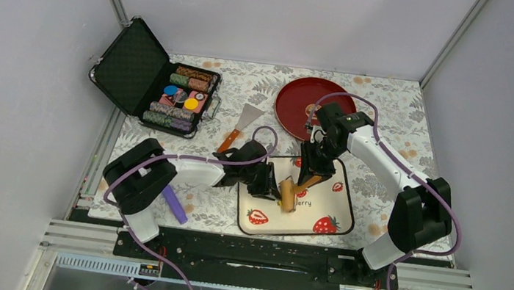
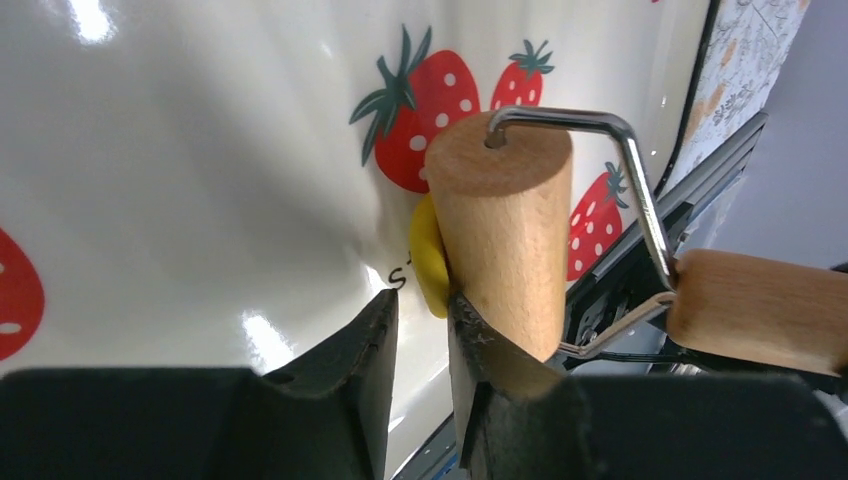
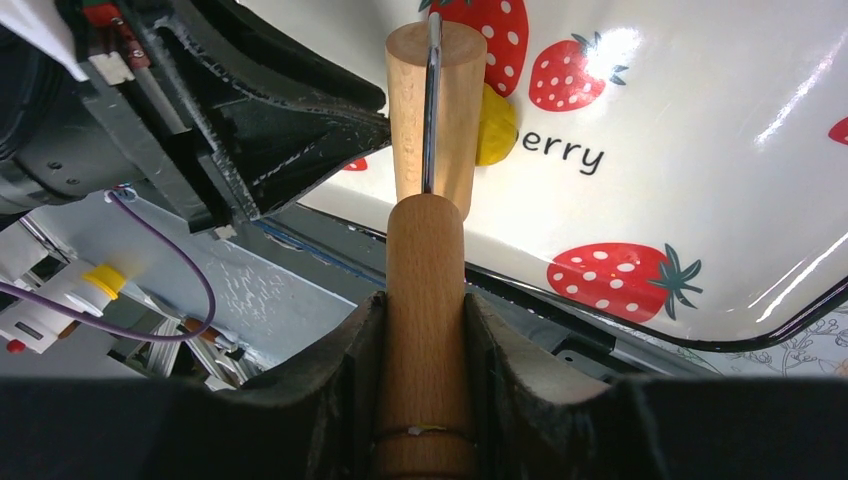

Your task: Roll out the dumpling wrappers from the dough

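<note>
Dough (image 2: pixel 428 258) sits right off your left gripper (image 2: pixel 420 303): a yellow crescent stuck against the side of the roller (image 2: pixel 505 230) barrel, just past the fingertips and in line with the gap between them. The jaws are narrow, with only a thin slit of tray (image 2: pixel 200 180) showing between them and nothing seen inside it. The finger on the right of that frame lies against the barrel.

In the right wrist view the dough (image 3: pixel 496 125) peeks out to the right of the barrel at top centre, beside the printed lettering. Your right gripper (image 3: pixel 425 300) is clamped around the roller's (image 3: pixel 410 110) wooden handle, which runs straight up the frame.

From above, your left arm lies low from lower left across to the tray's (image 1: pixel 281 222) left edge, gripper (image 1: pixel 268 182) pointing right. Your right arm comes in from lower right, elbow out at the table's right edge, wrist dropped so the gripper (image 1: pixel 308 170) points down at the tray.

The dough's long axis runs top to bottom in the left wrist view, along the barrel's left edge, thin edge toward the camera.
</note>
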